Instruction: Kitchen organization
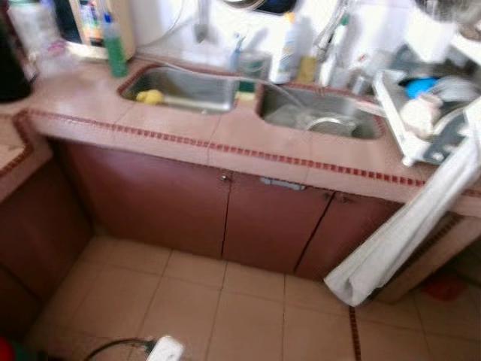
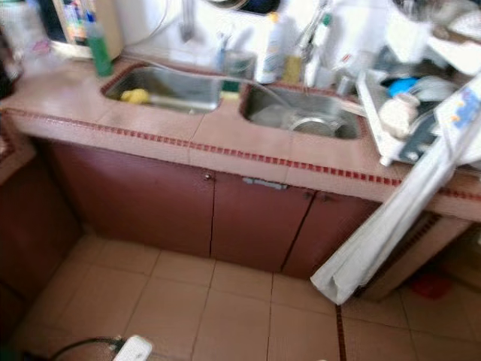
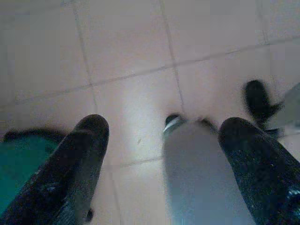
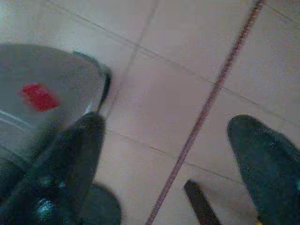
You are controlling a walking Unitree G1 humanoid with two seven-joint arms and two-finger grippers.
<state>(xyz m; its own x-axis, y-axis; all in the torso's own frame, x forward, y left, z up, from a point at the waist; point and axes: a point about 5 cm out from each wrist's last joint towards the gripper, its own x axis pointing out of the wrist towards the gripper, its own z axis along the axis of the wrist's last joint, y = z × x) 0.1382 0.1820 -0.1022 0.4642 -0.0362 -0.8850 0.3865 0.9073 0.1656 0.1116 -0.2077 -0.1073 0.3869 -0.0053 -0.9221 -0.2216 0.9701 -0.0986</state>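
Ahead, at twelve o'clock, the pink-tiled counter [image 1: 248,147] carries a double stainless sink [image 1: 331,113], with a white dish rack [image 1: 421,124] of crockery at two o'clock and a green bottle [image 1: 114,49] at ten. Both arms hang low over the floor tiles: left gripper [image 3: 161,154] and right gripper [image 4: 164,154] spread wide, holding nothing. Judging by position, the rack's long axis runs away from the robot, nearer its right arm.
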